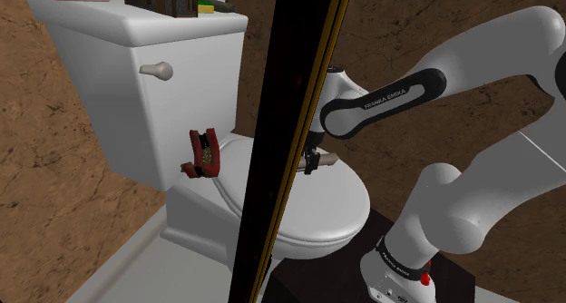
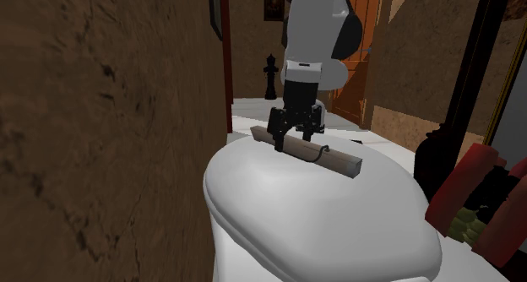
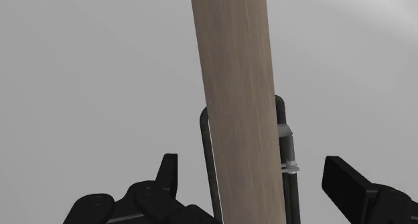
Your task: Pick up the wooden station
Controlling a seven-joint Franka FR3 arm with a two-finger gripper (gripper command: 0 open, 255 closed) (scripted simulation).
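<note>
In the shoulder view, the arm (image 1: pixel 390 97) reaches from the stand up and to the left. Its forearm slants down toward the toilet lid (image 1: pixel 317 210), and a dark upright post (image 1: pixel 281 120) crosses in front of it. The gripper (image 1: pixel 313 162) sits low over the lid, with a tan end of the wooden station (image 1: pixel 330 158) just beside it.

In the second exterior view, the hand points straight down. The station lies flat on the lid, a long plank with a thin black wire on it, and the gripper straddles the plank near its middle.

In the wrist view, the fingers stand apart on either side of the plank, and neither one touches it.

I judge this to be the grasp step. Next I would close squarely across the plank's width, then lift straight up.
</note>
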